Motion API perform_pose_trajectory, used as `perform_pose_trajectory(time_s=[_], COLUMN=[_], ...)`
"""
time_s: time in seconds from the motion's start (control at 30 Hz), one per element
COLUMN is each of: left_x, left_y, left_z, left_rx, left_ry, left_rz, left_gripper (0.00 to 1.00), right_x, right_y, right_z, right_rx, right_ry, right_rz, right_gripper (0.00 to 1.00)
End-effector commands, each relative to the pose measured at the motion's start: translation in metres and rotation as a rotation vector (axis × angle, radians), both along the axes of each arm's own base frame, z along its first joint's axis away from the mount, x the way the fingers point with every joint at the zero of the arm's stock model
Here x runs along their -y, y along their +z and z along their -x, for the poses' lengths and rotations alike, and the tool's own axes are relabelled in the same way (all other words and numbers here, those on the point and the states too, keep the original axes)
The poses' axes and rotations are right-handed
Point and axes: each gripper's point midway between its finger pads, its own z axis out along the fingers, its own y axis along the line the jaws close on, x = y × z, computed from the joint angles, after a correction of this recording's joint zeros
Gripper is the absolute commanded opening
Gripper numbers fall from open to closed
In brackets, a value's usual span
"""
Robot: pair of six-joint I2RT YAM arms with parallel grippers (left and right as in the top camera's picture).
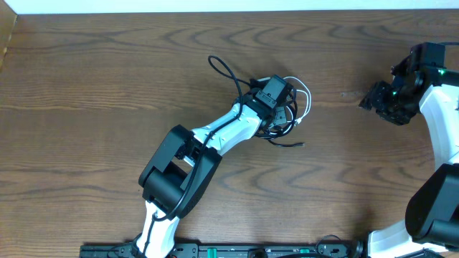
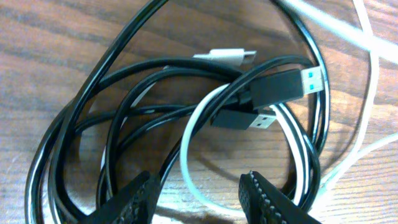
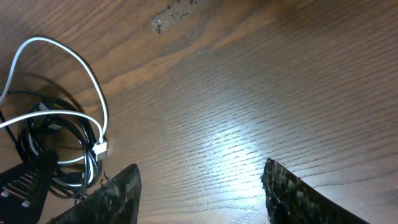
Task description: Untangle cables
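L tool point(image 2: 198, 186) – apart, over tangled cables point(image 2: 273, 87) | R tool point(image 3: 200, 171) – apart, over table point(image 3: 249, 81)

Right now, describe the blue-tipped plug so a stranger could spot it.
The left gripper hovers over a tangle of black and white cables. Among them lies a black plug; unlike the other black plug beside it, its metal end shows blue inside.

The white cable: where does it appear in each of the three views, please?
Overhead: the white cable loops just right of centre.
Left wrist: the white cable curves through the middle and also runs along the right edge.
Right wrist: the white cable makes a wide loop at the upper left.
Shared landmark: the black cable coiled with it.
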Motion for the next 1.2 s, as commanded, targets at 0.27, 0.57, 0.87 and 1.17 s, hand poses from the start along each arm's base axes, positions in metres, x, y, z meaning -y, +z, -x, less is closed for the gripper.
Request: perform_pose_trajectory(time_s=[0.27, 0.57, 0.87, 1.17], left_x=[-0.005, 0.000, -0.019, -0.001], left_y=[-0.044, 0.028, 0.194, 0.205], left_z=[0.005, -0.006, 0.018, 0.037], left_rx=[-0.038, 0.140, 0.372, 0.347], left_ry=[-0.055, -0.311, -0.292, -0.405], left_rz=[-0.083, -0.130, 0.005, 0.120], left_gripper=[0.41, 0.07, 0.07, 0.07], right_x=[0.002, 0.003, 0.003, -0.004], right_y=[-0.004, -0.001, -0.005, -0.021], right_z=[0.002, -0.007, -0.004, 0.011], right_rx=[-0.015, 0.021, 0.010, -0.043], right_ry=[0.013, 0.012, 0.019, 0.025], right_rz=[0.023, 0.030, 0.029, 0.008], right_gripper=[0.60, 0.62, 0.63, 0.63])
